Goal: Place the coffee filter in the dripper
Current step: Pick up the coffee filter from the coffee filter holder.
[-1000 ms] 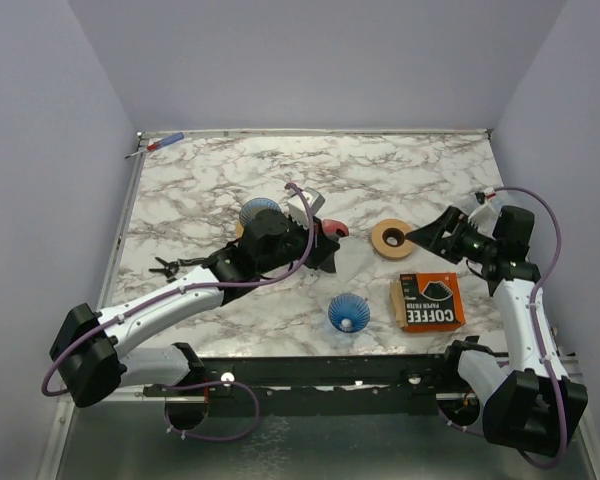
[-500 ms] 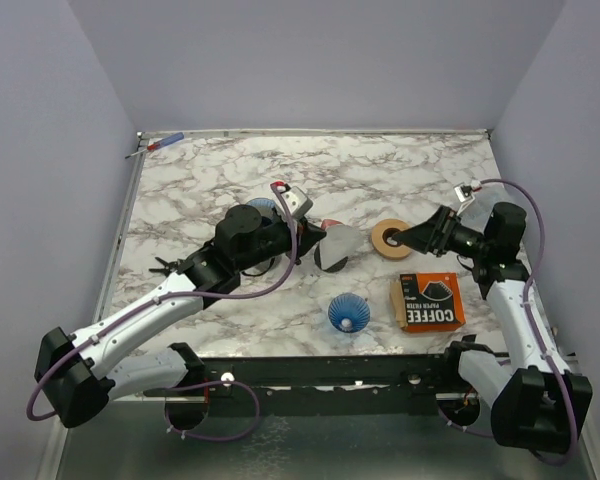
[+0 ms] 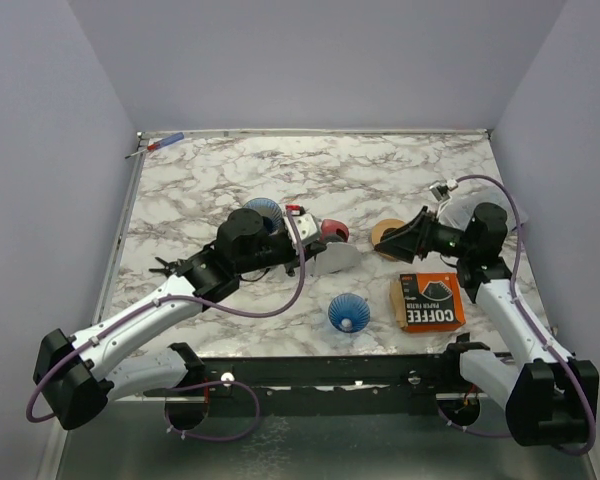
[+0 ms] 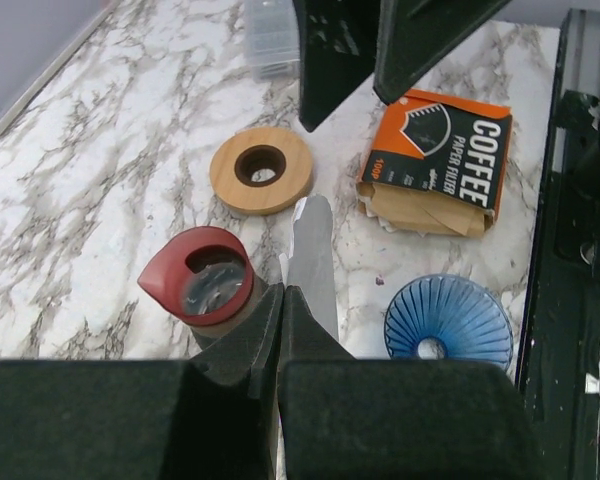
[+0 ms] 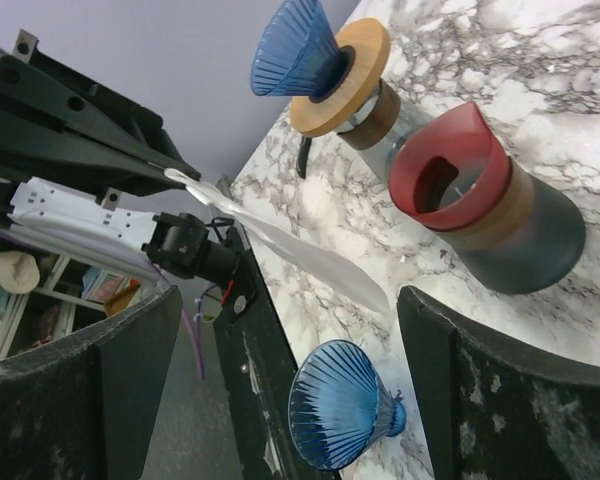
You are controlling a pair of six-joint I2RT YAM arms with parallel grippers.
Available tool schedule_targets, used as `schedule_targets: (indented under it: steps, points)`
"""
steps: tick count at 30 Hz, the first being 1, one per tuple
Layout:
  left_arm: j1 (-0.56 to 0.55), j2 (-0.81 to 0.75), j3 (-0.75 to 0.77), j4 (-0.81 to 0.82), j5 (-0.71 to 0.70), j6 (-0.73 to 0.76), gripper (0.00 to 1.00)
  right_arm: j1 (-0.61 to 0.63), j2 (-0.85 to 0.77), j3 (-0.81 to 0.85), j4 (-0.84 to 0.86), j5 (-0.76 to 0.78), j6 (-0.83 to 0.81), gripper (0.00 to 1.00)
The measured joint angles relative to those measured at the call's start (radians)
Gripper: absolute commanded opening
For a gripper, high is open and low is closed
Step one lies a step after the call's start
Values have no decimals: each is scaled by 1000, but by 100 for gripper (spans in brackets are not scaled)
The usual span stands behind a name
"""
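Sliding left, the right gripper (image 3: 395, 237) is gaping wide; the left gripper (image 3: 302, 257) is clenching the coffee filter (image 3: 334, 259), long axis pointing right.

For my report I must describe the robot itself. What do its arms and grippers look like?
The left arm and right arm have white links and black joints. A purple cable loops loosely along each arm. The left gripper and right gripper are black, each with two flat, tapering fingers. No markings are legible on them.
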Motion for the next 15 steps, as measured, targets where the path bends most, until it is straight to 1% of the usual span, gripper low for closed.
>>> schedule_targets:
  steps: [3, 6, 10, 15]
  points:
    - [0, -2, -23, 0, 46, 47, 0, 29, 0, -9, 35, -7, 4, 84]
    - [0, -6, -46, -1, 80, 81, 0, 54, 5, -11, 52, -12, 5, 83]
    - [0, -18, -64, 0, 124, 119, 0, 84, 16, -11, 66, -13, -3, 77]
    - [2, -78, -112, 34, 170, 151, 0, 124, 39, -11, 71, -16, -21, 72]
